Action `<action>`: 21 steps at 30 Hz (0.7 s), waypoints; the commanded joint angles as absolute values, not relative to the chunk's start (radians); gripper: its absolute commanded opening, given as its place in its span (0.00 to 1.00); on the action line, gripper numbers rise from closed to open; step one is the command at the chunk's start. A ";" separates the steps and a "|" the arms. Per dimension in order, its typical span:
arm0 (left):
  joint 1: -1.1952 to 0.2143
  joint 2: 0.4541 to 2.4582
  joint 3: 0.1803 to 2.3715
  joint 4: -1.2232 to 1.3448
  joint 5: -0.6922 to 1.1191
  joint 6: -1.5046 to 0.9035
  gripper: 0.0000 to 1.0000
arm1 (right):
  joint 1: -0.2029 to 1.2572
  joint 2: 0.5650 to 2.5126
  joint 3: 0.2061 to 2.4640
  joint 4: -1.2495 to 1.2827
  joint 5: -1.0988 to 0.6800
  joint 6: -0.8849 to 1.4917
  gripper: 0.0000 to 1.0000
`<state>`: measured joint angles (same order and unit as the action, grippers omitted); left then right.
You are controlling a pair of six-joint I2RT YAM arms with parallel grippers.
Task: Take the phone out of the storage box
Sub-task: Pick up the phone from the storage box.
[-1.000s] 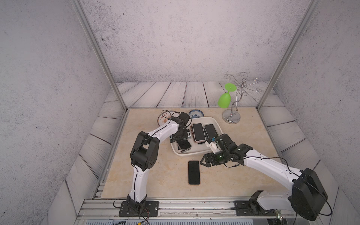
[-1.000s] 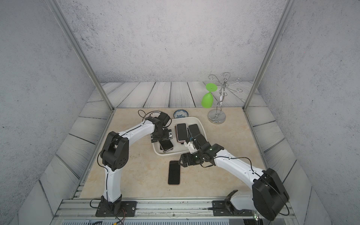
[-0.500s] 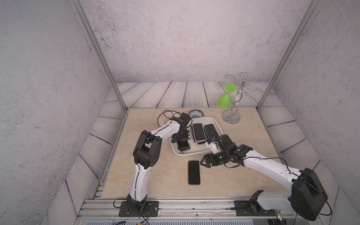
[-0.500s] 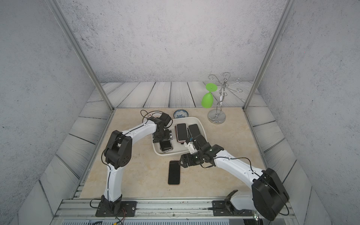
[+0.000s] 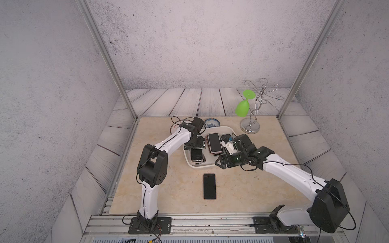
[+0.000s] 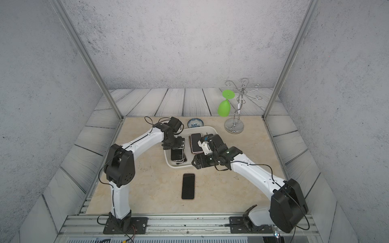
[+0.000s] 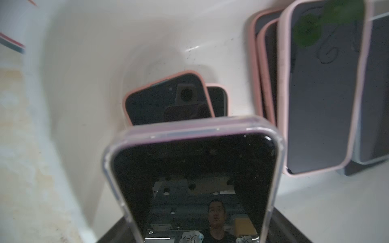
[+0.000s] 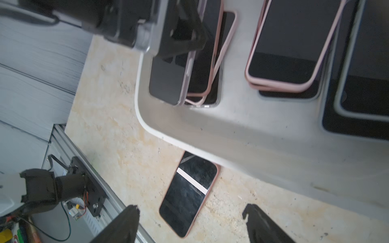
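While my left jaws clamp the clear-cased phone (image 7: pixel 193 178) inside the storage box (image 8: pixel 252 134), my right jaws gape empty over the tabletop (image 5: pixel 242 189) beside its near edge.

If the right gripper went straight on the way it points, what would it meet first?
Probably the phone on the table, lying just ahead of the right gripper; depth is unclear.

walls (image 5: pixel 189 42): grey textured | floor (image 5: pixel 189 101): pale planks | tabletop (image 5: pixel 168 189): beige stone | posts (image 5: pixel 103 52): metal
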<state>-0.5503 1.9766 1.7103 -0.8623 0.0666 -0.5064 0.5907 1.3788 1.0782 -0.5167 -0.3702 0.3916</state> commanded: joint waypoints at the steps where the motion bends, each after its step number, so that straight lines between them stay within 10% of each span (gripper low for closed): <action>1: -0.548 1.894 1.751 -0.897 0.132 -0.419 0.48 | 0.515 1.419 1.138 -0.481 -0.444 0.405 0.84; 11: -0.519 1.826 1.710 -0.881 0.265 -0.398 0.45 | 0.419 1.614 1.203 -0.181 -0.823 0.532 0.79; 21: -0.519 1.757 1.609 -0.824 0.363 -0.376 0.43 | 0.419 1.773 1.316 -0.106 -0.809 0.633 0.80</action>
